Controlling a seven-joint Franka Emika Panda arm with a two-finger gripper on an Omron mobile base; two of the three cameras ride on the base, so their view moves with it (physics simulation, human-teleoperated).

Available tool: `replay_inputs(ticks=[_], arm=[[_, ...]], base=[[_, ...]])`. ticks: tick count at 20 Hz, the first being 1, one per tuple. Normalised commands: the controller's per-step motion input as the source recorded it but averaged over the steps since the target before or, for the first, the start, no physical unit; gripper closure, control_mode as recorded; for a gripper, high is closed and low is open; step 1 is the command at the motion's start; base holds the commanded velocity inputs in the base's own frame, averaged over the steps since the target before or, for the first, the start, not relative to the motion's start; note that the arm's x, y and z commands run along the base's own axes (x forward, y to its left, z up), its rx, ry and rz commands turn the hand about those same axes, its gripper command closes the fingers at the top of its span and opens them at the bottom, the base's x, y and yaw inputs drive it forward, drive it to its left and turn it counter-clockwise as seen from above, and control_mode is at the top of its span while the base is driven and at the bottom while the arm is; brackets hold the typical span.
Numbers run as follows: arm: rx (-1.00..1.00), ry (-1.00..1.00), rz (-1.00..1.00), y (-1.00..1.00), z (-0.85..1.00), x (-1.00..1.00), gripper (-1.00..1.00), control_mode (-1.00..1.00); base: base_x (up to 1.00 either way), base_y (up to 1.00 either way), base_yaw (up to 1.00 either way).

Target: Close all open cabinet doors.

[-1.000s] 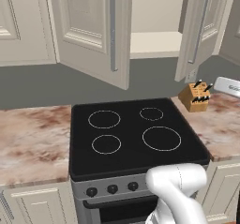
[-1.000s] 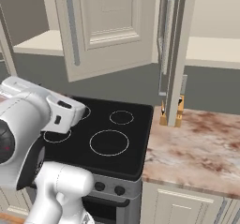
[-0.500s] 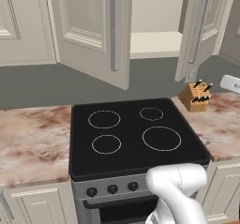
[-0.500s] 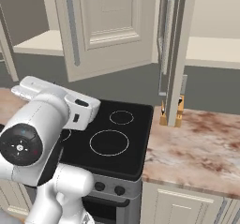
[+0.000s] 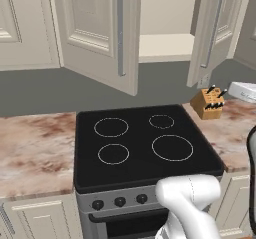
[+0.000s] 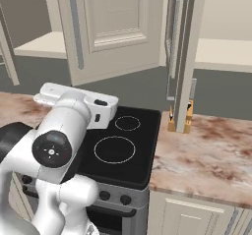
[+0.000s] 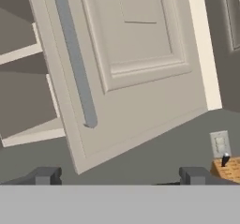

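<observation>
My gripper (image 7: 120, 175) stands wide open, holding nothing. The tall cream-beige panelled cabinet door (image 7: 136, 54) hangs open above the black glass cooktop (image 5: 142, 145), ahead of and above my fingertips (image 7: 46, 175). Its long grey metal bar handle (image 7: 75, 59) runs upright along the free edge. A second open door (image 5: 214, 30) hangs further right, above the wooden knife block (image 5: 209, 103).
</observation>
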Motion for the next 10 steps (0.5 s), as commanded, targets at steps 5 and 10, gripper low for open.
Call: replay_inputs(ticks=[5, 10], arm=[[-0.06, -0.02, 0.0, 0.0, -0.14, 0.59, -1.0, -1.0], [-0.04, 0.0, 0.0, 0.01, -0.04, 0.53, -1.0, -1.0]], base=[[0.0, 0.0, 0.0], [0.0, 0.0, 0.0]])
